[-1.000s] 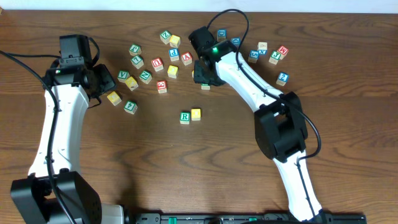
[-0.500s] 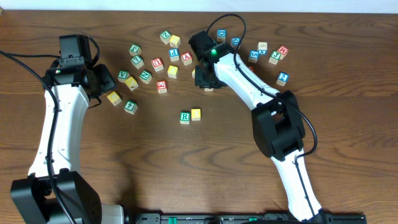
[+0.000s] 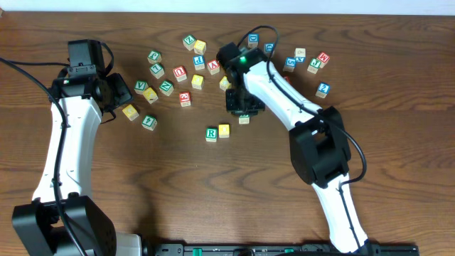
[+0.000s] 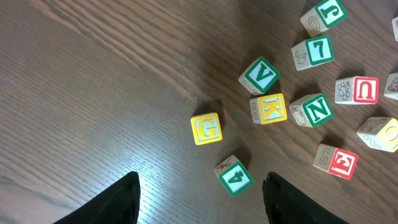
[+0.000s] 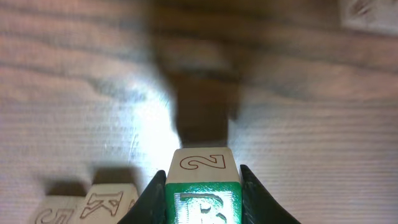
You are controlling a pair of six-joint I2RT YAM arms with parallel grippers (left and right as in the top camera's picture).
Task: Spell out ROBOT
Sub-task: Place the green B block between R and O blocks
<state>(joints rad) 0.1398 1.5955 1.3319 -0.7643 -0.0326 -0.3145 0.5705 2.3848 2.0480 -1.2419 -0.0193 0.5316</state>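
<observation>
A green R block point(image 3: 211, 134) and a yellow block point(image 3: 224, 130) sit side by side at the table's middle. My right gripper point(image 3: 240, 107) is shut on a green-faced block point(image 5: 203, 196) with a carved 2 on one side; its green face seems to read B. In the overhead view this block point(image 3: 244, 119) hangs just right of the yellow one. My left gripper point(image 3: 114, 96) is open and empty at the left. In the left wrist view its fingers point(image 4: 200, 183) straddle bare table beside a green 4 block point(image 4: 234, 177).
Loose letter blocks lie scattered at the back left point(image 3: 178, 71) and back right point(image 3: 306, 60). The left wrist view shows a yellow G block point(image 4: 206, 128), a green V point(image 4: 258, 75), a yellow K point(image 4: 268, 108) and a green N point(image 4: 313, 109).
My right gripper has carried its block from the back cluster toward the front, down beside the R and yellow blocks. The left arm has not moved.
</observation>
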